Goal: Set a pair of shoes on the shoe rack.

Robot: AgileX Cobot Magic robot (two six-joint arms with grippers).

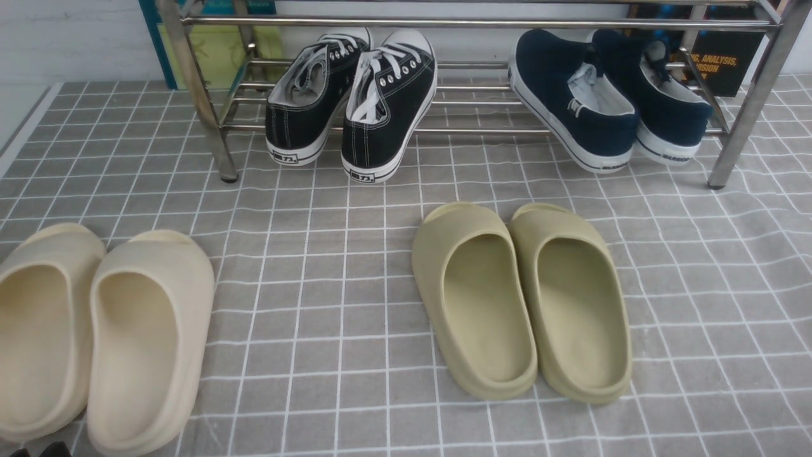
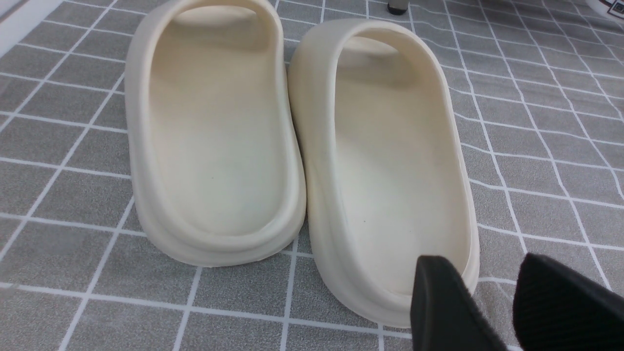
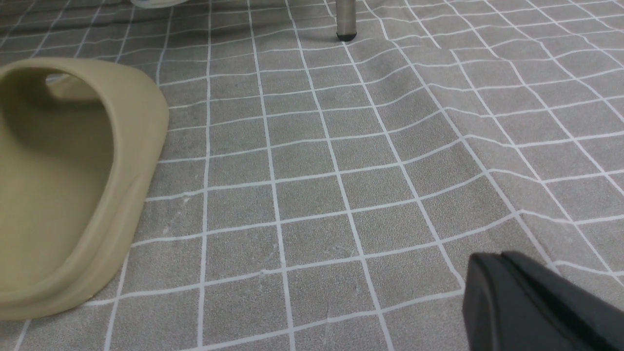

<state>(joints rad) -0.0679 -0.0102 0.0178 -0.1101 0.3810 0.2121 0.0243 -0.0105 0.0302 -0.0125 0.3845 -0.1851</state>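
The pair of shoes, two navy slip-ons with white soles, rests on the lower bars of the shoe rack (image 1: 444, 23) at its right end: one shoe (image 1: 571, 95) on the left, the other (image 1: 666, 105) beside it, heels toward me. Neither gripper touches them. In the left wrist view my left gripper (image 2: 482, 265) is open and empty, low over the heel of a cream slipper (image 2: 385, 161). My right gripper (image 3: 502, 258) is shut with nothing in it, above bare checked cloth.
Black lace-up sneakers (image 1: 387, 101) sit on the rack's left part. Olive slippers (image 1: 482, 298) lie mid-floor, and one (image 3: 63, 185) shows beside the right gripper. Cream slippers (image 1: 146, 343) lie front left. A rack leg (image 3: 345, 19) stands ahead on the wrinkled grey cloth (image 1: 330, 254).
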